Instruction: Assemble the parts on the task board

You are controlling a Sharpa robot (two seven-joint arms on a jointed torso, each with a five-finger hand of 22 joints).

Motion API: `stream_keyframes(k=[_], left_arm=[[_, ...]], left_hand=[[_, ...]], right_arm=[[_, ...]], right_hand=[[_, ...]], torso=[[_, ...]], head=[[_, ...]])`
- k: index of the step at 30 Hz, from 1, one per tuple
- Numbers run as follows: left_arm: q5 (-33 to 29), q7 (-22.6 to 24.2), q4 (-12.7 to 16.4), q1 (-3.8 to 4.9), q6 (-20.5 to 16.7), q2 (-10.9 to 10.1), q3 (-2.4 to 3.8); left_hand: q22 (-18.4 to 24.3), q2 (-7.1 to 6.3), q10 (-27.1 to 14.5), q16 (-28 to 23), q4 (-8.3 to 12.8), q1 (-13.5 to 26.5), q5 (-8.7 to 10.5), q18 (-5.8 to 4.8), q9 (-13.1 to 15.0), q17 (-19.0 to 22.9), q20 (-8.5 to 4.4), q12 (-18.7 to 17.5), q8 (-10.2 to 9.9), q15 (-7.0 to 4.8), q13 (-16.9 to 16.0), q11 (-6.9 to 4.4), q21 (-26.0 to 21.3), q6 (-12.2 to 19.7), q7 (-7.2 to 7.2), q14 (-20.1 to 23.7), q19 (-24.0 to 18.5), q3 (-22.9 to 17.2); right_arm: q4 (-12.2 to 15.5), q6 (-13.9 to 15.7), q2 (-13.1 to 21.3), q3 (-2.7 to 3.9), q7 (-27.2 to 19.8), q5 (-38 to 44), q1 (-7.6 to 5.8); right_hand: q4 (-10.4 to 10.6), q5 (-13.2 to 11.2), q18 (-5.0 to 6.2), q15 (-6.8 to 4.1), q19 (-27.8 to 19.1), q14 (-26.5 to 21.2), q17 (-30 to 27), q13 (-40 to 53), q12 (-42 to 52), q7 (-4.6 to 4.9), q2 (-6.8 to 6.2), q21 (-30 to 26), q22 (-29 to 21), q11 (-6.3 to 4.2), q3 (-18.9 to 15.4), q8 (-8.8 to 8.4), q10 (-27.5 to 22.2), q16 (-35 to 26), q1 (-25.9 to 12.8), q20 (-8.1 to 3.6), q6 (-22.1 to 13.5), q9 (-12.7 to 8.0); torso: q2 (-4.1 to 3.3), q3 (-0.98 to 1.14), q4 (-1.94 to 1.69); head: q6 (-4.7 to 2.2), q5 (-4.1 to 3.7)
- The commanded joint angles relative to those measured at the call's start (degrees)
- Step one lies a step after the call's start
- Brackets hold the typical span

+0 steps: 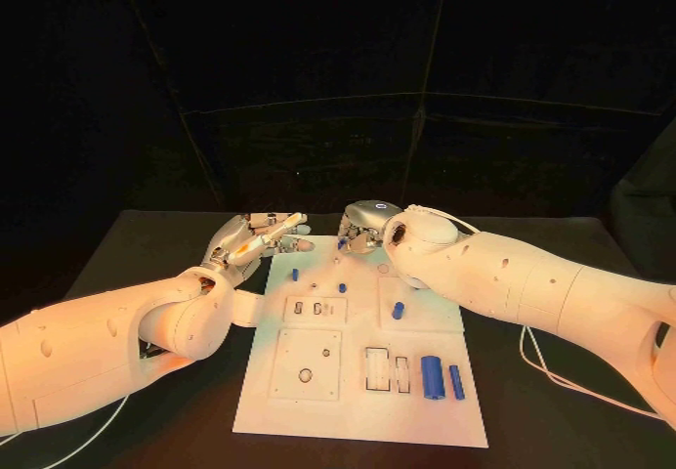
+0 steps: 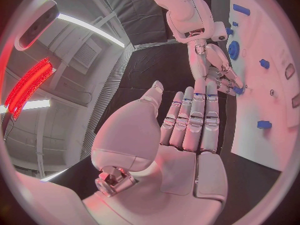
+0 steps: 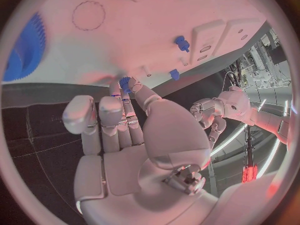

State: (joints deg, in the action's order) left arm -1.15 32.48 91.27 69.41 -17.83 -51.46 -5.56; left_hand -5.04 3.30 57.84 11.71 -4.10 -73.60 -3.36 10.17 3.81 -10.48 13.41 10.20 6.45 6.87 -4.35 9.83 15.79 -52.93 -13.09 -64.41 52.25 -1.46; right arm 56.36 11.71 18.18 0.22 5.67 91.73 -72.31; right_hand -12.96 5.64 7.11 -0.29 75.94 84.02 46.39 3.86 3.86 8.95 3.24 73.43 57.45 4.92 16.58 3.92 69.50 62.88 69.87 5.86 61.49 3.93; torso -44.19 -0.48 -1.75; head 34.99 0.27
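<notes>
Two robot hands meet at the far edge of a white task board (image 1: 359, 391) on a black table (image 1: 564, 410).

Small blue parts lie on the board: two cylinders (image 1: 433, 377) side by side near its near right corner, smaller pieces (image 1: 398, 311) around its middle. The right hand (image 1: 362, 227) reaches over the far edge and seems to pinch a small blue part (image 3: 125, 82) at its fingertips, though the view is cramped. The left hand (image 1: 262, 237) hovers by the far left corner, fingers straight, pressed together, holding nothing.
</notes>
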Motion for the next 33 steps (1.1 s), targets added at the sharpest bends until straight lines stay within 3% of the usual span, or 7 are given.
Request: stream_keyframes(k=[1, 5, 9, 17, 25, 29, 33], left_arm=[[0.3, 0.1, 0.0, 0.11, 0.8, 0.1, 0.05], [0.3, 0.1, 0.0, 0.12, 0.8, 0.0, 0.05], [0.3, 0.0, -0.1, 0.13, 0.8, 0.0, 0.05], [0.3, -0.1, -0.8, 0.15, 1.6, -0.2, 0.05], [0.3, -0.2, -1.4, 0.15, 2.1, -0.3, 0.04], [0.3, -0.2, -1.7, 0.15, 2.3, -0.2, 0.04], [0.3, -0.3, -1.9, 0.14, 2.4, -0.1, 0.03]], left_hand=[[0.1, 0.17, 0.1, -0.4, 0.4, -0.2, -0.27, 0.42, 0.0, -0.1, 0.08, -0.4, -0.1, 0.06, 0.1, 0.1, -0.3, -0.3, -0.23, -0.2, 0.4, 0.1], [0.1, 0.2, 0.2, -0.4, 0.4, -0.2, -0.27, 0.42, 0.0, -0.1, 0.08, -0.4, -0.2, 0.06, 0.1, 0.1, -0.3, -0.3, -0.22, -0.2, 0.4, 0.0], [0.1, 0.2, 0.2, -0.4, 0.4, -0.2, -0.27, 0.42, 0.0, -0.1, 0.08, -0.4, -0.2, 0.06, 0.1, 0.1, -0.3, -0.3, -0.22, -0.2, 0.4, 0.0], [0.2, 0.25, 0.2, -0.5, 0.6, -0.3, -0.27, 0.42, 0.0, -0.1, 0.08, -0.4, -0.2, 0.07, 0.1, 0.1, -0.4, -0.3, -0.21, -0.2, 0.4, 0.0], [0.2, 0.35, 0.3, -0.6, 0.7, -0.4, -0.26, 0.42, 0.0, -0.2, 0.08, -0.4, -0.1, 0.06, 0.1, 0.05, -0.5, -0.4, -0.12, -0.2, 0.4, 0.0], [0.2, 0.35, 0.3, -0.6, 0.7, -0.4, -0.26, 0.42, 0.0, -0.2, 0.08, -0.4, -0.1, 0.06, 0.1, 0.05, -0.5, -0.4, -0.12, -0.2, 0.4, 0.0], [0.3, 0.41, 0.4, -0.7, 0.7, -0.5, -0.26, 0.42, 0.0, -0.2, 0.08, -0.4, -0.1, 0.04, 0.1, 0.02, -0.5, -0.4, -0.08, -0.2, 0.5, -0.1]], right_arm=[[0.0, -1.3, -0.2, 0.0, -0.6, 0.4, -0.1], [-0.1, 0.1, -0.2, 0.0, -0.3, 0.4, -0.11], [0.5, 2.4, 0.5, 0.0, 0.1, 0.4, -0.11], [7.0, 5.4, 7.4, 0.01, 0.7, -2.8, -0.11], [15.4, 2.3, 17.1, 0.0, 3.2, -12.1, -0.23], [16.7, -1.1, 20.0, -0.02, 5.5, -14.8, -0.27], [16.7, -2.7, 20.9, -0.03, 6.9, -14.9, -0.28]], right_hand=[[0.3, -0.4, -0.63, 0.28, -0.8, -0.7, -0.8, -0.2, -0.4, 0.43, -1.23, 0.0, -0.6, 0.2, 0.2, -0.4, -1.3, -0.7, -0.3, 0.06, -1.2, -0.2], [1.3, -1.7, 0.23, 1.54, -3.6, -2.1, -5.3, -0.3, -0.3, 1.82, -4.26, -2.8, -5.4, 1.83, -2.0, -0.33, -7.7, -3.9, -1.4, 1.09, -9.9, -0.5], [2.9, -1.7, 0.69, 1.98, -5.0, -2.7, -7.8, -0.1, 0.4, 2.32, -5.07, -4.3, -7.7, 2.33, -4.7, -0.87, -12.0, -5.7, -0.5, 1.6, -22.0, -0.7], [5.0, 1.2, 0.42, 1.45, -3.7, -2.2, -8.2, 1.2, 5.8, 2.15, -4.07, -3.4, -6.2, 1.51, -6.4, 1.51, -4.9, -5.8, 1.3, 1.52, -11.7, 0.6], [8.5, 4.5, -1.04, -1.54, 0.6, 0.6, 1.8, 7.9, 15.6, -0.99, -5.59, 1.3, 1.5, -2.25, -9.0, 2.78, 9.1, 1.6, -1.4, -1.41, -8.0, 0.8], [11.5, 6.2, -2.04, -1.63, 3.2, 2.0, 14.8, 39.0, 44.4, -1.07, -6.57, 4.9, 7.4, -2.91, -11.9, 2.43, 11.3, 10.5, -1.3, -2.23, -8.9, 0.2], [13.2, 6.1, -2.29, -1.21, 3.3, 1.9, 18.0, 50.4, 53.9, -0.56, -6.64, 5.8, 8.6, -2.08, -13.4, 2.29, 8.2, 12.7, 0.5, -1.53, -10.2, 0.1]], torso=[[0.02, 0.01, 0.03], [0.03, 0.0, 0.11], [0.01, 0.08, 0.08], [0.13, 0.07, 0.32], [0.37, 0.2, 1.26], [0.36, 0.23, 1.27], [0.3, 0.23, 1.15]], head=[[0.01, 0.09], [-0.04, 0.15], [-0.16, 0.08], [-0.36, 0.13], [-0.63, 0.02], [-0.7, -0.14], [-0.7, -0.37]])
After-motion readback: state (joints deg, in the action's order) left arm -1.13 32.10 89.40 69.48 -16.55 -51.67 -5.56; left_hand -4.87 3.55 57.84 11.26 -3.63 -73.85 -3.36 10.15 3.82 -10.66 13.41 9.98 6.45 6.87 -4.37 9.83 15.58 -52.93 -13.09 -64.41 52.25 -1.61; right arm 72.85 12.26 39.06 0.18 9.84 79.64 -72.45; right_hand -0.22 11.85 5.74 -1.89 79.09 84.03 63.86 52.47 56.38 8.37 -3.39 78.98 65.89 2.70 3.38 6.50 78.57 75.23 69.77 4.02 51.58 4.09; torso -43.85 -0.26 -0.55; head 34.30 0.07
